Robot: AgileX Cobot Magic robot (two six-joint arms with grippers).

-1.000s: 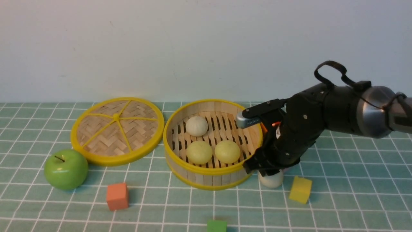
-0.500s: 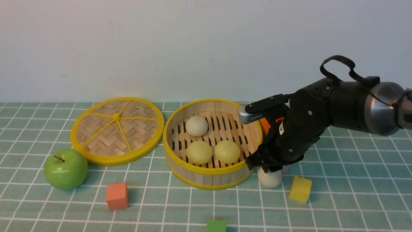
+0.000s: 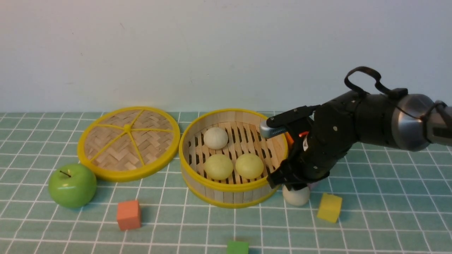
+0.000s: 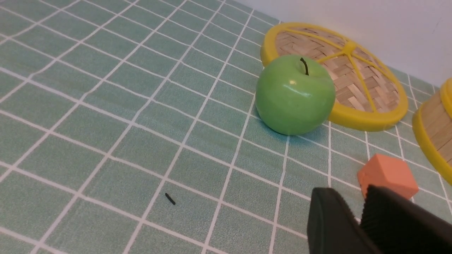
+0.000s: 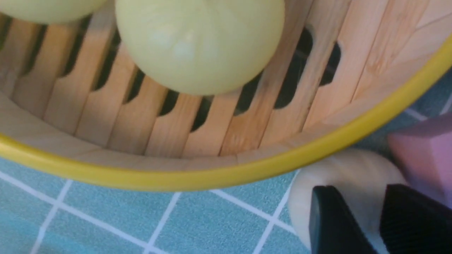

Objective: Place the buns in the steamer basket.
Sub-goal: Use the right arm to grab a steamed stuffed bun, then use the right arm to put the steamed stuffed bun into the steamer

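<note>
The steamer basket [image 3: 226, 187] stands mid-table and holds three buns: an off-white one [image 3: 215, 138] and two pale yellow-green ones [image 3: 219, 166] [image 3: 249, 165]. A second off-white bun [image 3: 296, 198] lies on the table just right of the basket. My right gripper [image 3: 295, 186] hangs right above this bun. In the right wrist view its jaws [image 5: 367, 197] stand apart over the top of the bun [image 5: 317, 176], beside the basket rim [image 5: 212, 178]. My left gripper [image 4: 353, 197] shows only in its wrist view, slightly open with nothing between its jaws, low over the table.
The flat woven lid [image 3: 129, 143] lies left of the basket, with a green apple [image 3: 72, 185] in front of it. An orange cube [image 3: 129, 214], a green cube [image 3: 237, 247] and a yellow cube [image 3: 329, 207] sit near the front. A pink block [image 5: 423, 148] touches the loose bun.
My right arm rose a little and came back down over the loose bun, which stayed on the table.
</note>
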